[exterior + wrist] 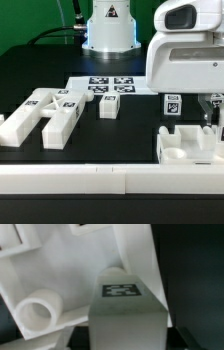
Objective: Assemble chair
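**Gripper low over the seat block, loose chair parts spread on the table**

The black table (140, 130) fills the exterior view, with the robot's base (108, 30) at 12 o'clock. The gripper (208, 114) has a glossy white housing that bulks large at 2 o'clock. It hangs low at 3 o'clock, just above the slotted seat block (190, 148), which lies on the table at 4 o'clock. A white rail (100, 182) runs along the table's near edge at 6 o'clock. The marker board (100, 84) lies flat just off centre toward 12 o'clock.

At 9 o'clock the long bars (60, 115) lie close side by side, tags up, well apart from the seat block. The small cube (109, 106) sits near centre, just beside the marker board. A tagged piece (172, 103) stands under the housing, its tag facing the camera.

In the wrist view a tagged bar (125, 314) runs close to the lens across a white part with a round hole (38, 314). The fingers are clamped on this bar.
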{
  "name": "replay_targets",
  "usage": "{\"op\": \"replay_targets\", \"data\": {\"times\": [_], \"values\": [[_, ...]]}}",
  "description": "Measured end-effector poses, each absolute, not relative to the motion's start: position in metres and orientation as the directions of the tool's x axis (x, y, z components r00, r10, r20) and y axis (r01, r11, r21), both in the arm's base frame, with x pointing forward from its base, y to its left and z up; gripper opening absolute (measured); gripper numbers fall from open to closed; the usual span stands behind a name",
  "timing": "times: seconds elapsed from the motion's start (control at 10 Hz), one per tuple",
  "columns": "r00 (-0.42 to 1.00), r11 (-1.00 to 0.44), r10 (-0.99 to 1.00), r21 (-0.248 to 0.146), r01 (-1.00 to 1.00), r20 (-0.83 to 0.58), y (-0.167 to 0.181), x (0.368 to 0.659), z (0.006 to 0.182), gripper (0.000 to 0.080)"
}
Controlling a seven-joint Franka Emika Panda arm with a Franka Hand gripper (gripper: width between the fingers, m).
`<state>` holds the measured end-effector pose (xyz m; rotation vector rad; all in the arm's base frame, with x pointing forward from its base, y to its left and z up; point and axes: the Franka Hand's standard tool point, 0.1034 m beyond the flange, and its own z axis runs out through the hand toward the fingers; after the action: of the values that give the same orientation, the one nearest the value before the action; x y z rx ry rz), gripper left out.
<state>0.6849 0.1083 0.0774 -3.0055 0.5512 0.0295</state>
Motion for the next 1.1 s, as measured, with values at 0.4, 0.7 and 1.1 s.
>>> {"op": "replay_targets", "data": {"times": [0.4,0.7,1.1], "values": [[0.802,-0.8,-0.594,-0.066,-0.597,-0.053,0.1069,0.6851,0.0773,0.0291],[0.68,-0.678,-0.73,-0.055,-0.733,-0.064,0.1056,0.6851,0.0771,0.0291],[0.686,-0.684,-0.724,-0.055,-0.727,-0.065,0.1057,0.6848,0.0768,0.0388]]}}
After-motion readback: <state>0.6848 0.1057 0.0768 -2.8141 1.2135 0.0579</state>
